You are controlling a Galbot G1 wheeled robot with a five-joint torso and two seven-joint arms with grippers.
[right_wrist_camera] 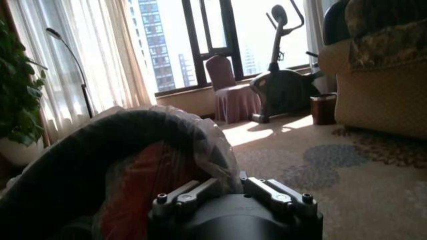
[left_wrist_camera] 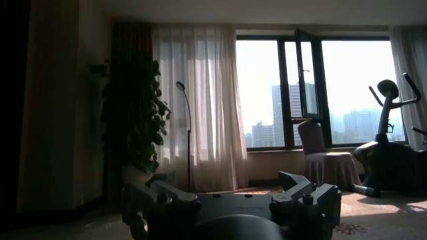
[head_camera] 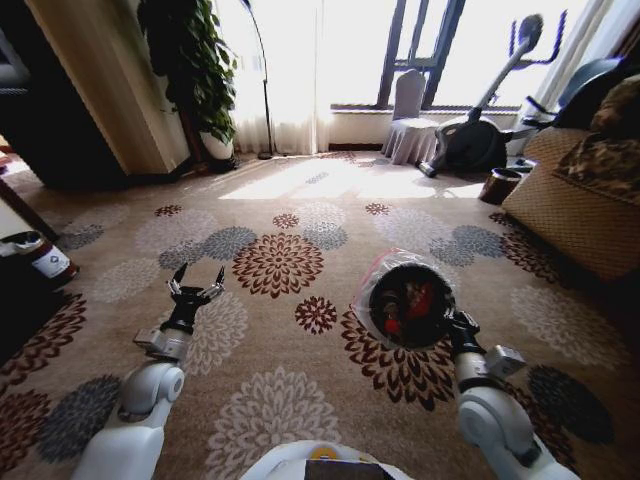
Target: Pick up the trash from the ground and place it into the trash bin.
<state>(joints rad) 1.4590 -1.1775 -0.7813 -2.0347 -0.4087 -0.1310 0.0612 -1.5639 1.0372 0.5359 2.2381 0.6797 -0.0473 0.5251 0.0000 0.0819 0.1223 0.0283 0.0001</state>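
Head view: right gripper (head_camera: 452, 325) is held out over the patterned carpet (head_camera: 290, 330), clamped on the rim of the trash bin (head_camera: 405, 300). The bin is off the floor and tipped so its mouth faces back toward the camera; its long axis runs roughly away from the robot, slightly up. Translucent liner bag (head_camera: 368, 290) wraps the rim. Red trash (head_camera: 418, 300) sits inside the dark interior. Left gripper (head_camera: 195, 290) is forward on the left, above the carpet, fingers spread wide, holding nothing. Well apart from the bin. A bottle (head_camera: 40, 255) sits at the far left edge.

Left wrist view: left gripper (left_wrist_camera: 233, 197) at the near edge, both fingers splayed apart, the gap between them empty. It points toward the curtained window (left_wrist_camera: 313, 95), with a plant (left_wrist_camera: 133, 115), a floor lamp (left_wrist_camera: 183, 130) and an exercise bike (left_wrist_camera: 390, 150) beyond.

Right wrist view: right gripper (right_wrist_camera: 233, 197) is closed on the near rim of the trash bin (right_wrist_camera: 87, 165), which lies tipped just beyond the fingers, liner bag (right_wrist_camera: 207, 135) bunched over the edge, red trash (right_wrist_camera: 143, 190) visible inside. Sofa (right_wrist_camera: 380, 75) on the far side.
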